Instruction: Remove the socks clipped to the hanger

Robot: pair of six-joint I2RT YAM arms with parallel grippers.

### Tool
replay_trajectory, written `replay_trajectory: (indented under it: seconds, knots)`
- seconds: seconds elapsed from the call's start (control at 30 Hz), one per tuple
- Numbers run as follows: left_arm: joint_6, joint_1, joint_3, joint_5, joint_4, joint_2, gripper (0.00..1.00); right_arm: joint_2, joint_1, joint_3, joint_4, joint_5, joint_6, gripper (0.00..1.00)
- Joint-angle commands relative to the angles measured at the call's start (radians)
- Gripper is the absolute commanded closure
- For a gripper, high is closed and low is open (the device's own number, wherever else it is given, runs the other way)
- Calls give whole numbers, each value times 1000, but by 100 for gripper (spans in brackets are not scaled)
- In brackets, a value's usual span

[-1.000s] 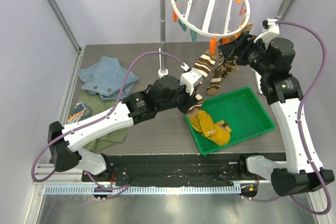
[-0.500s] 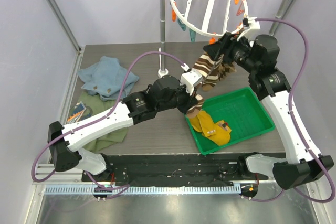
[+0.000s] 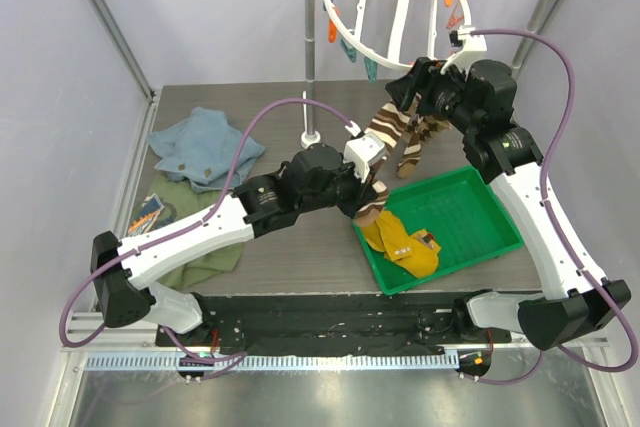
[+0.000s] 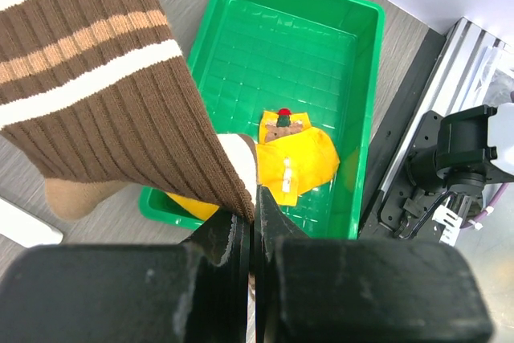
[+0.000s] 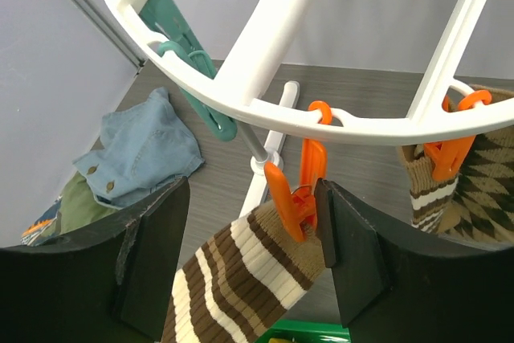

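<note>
The white round hanger [image 3: 342, 35] hangs at the back; its rim crosses the right wrist view [image 5: 321, 122]. A brown-and-white striped sock [image 3: 390, 130] hangs from an orange clip [image 5: 299, 190]. My right gripper [image 3: 410, 92] is open, its jaws either side of that clip and the sock's cuff [image 5: 253, 247]; the clip sits against the right-hand finger [image 5: 353, 251]. My left gripper [image 3: 372, 192] is shut on the striped sock's lower end [image 4: 255, 216]. A diamond-patterned sock [image 5: 490, 174] hangs from another orange clip. Mustard-yellow socks [image 3: 400, 242] lie in the green tray [image 3: 500, 209].
The grey rail stand's post [image 3: 312, 57] rises just left of the hanger. A blue cloth [image 3: 200, 147] and an olive-green cloth [image 3: 195, 242] lie at the table's left. The green tray [image 4: 371, 78] lies below the left gripper.
My right gripper has moved left along the hanger to the striped sock's orange clip. The hanger has barely moved. The left arm has not moved.
</note>
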Motion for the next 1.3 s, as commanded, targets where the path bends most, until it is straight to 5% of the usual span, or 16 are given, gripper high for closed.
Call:
replay_trajectory:
  seconds: [0.0, 0.6, 0.9, 1.07, 1.27]
  knots:
    - [-5, 0, 0, 15, 21, -40, 100, -19, 3, 24, 22, 48, -31, 29]
    - [0, 0, -3, -11, 15, -48, 100, -25, 3, 27, 22, 91, -37, 37]
    - [-2, 0, 0, -12, 10, -46, 100, -45, 2, 33, -7, 125, -33, 30]
    - [-2, 0, 0, -12, 10, -44, 100, -59, 2, 42, -20, 143, -34, 37]
    - [-2, 3, 1, -11, 12, -43, 100, -59, 2, 51, -40, 146, -45, 27]
